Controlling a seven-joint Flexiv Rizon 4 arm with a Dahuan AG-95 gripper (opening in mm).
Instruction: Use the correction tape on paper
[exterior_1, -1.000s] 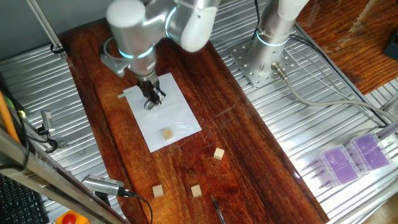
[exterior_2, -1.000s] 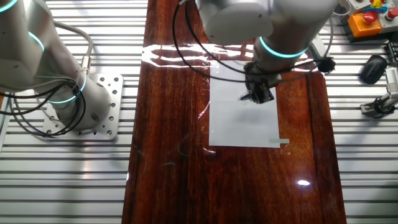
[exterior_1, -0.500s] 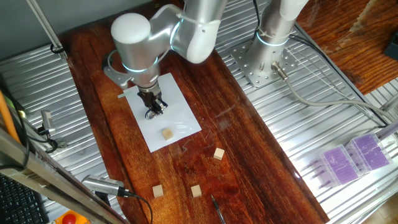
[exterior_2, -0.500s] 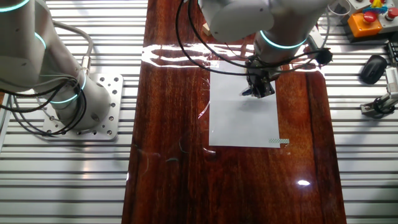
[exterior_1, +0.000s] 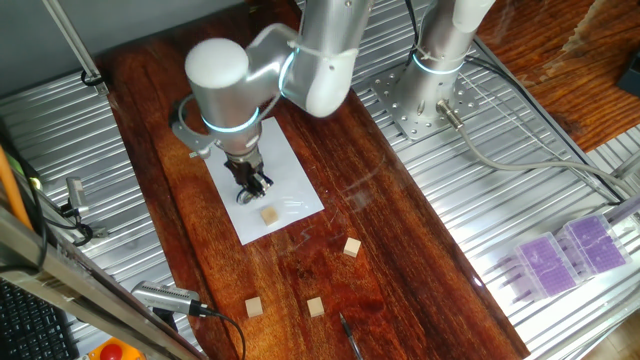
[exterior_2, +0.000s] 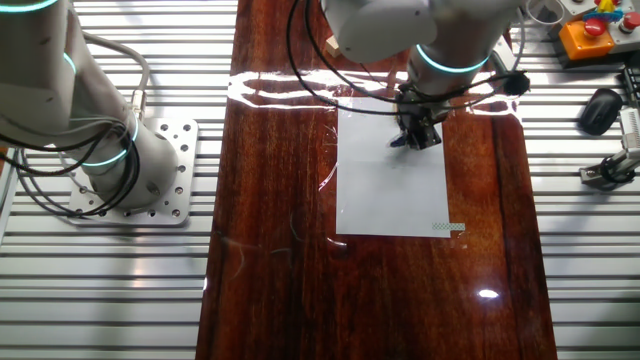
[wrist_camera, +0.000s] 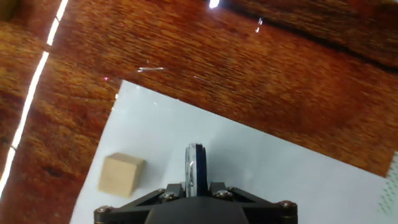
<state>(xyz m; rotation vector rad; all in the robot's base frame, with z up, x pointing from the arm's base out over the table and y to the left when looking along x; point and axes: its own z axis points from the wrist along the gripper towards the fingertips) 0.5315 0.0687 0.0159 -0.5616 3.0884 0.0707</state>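
The arm reaches over the table with its wrist bent straight down, the gripper (exterior_1: 253, 185) pointing vertically. Its fingers (wrist_camera: 219, 193) sit close together, apparently clamped on the correction tape (wrist_camera: 195, 164), though the contact is partly hidden.

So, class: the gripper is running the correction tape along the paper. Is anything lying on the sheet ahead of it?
Yes. The gripper holds the correction tape over the paper, and one wooden cube lies on the sheet near its edge, just beside the tape's line rather than squarely on it. Nothing else shows on the sheet.
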